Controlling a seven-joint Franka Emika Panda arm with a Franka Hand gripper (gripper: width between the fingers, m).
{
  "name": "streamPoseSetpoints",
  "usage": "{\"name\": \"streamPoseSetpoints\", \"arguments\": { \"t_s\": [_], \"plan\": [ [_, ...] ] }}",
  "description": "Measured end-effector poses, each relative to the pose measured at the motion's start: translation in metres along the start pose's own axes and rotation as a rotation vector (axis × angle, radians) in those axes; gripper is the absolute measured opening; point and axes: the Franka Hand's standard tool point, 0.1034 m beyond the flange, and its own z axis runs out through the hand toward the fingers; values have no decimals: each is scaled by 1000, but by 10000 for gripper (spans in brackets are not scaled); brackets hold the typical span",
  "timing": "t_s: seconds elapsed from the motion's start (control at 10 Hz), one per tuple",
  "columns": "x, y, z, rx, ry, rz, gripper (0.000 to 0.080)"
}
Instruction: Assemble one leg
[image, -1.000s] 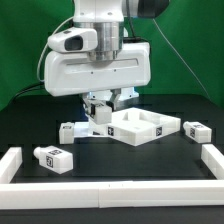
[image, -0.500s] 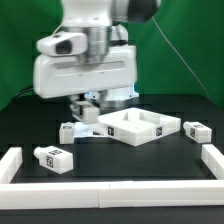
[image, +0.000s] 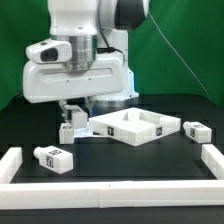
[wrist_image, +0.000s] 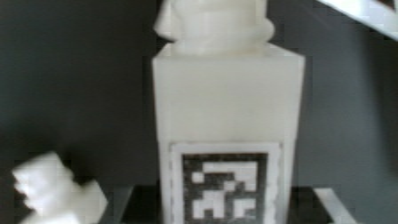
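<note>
Looms over the scene as the biggest thing in the exterior view: the white arm, its boxy housing hanging low over the black table. Framed along the near edge and both sides by a low white rail. Lying flat behind the middle, toward the exterior view's right, a wide white square panel with tags on its face.

Under the housing, the gripper, pointing down just to the panel's left in the exterior view. The fingers stand partly open. In contact with the leg.

Held in the gripper, right at its tips, the leg, above the table close beside the panel's left edge. Gripped between the fingers. In the wrist view, fills the centre as a tall white block, with a narrower stub at one end and a black-and-white tag at the other.

Lying well apart, a right-hand peg beyond the panel and a front peg near the rail. Beside the leg in the wrist view, a small blurred white piece.
</note>
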Motion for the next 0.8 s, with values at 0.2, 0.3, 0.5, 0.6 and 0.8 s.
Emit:
{"name": "streamPoseSetpoints", "arguments": {
  "t_s": [0.2,0.3,0.5,0.6,0.8],
  "plan": [
    [10,-9,22,0,-7,16,286],
    [14,-14,29,0,-9,17,286],
    [13,-11,41,-5,-13,18,286],
    [13,-11,44,-6,-15,17,287],
    [13,-11,44,-6,-14,17,287]
  ]
}}
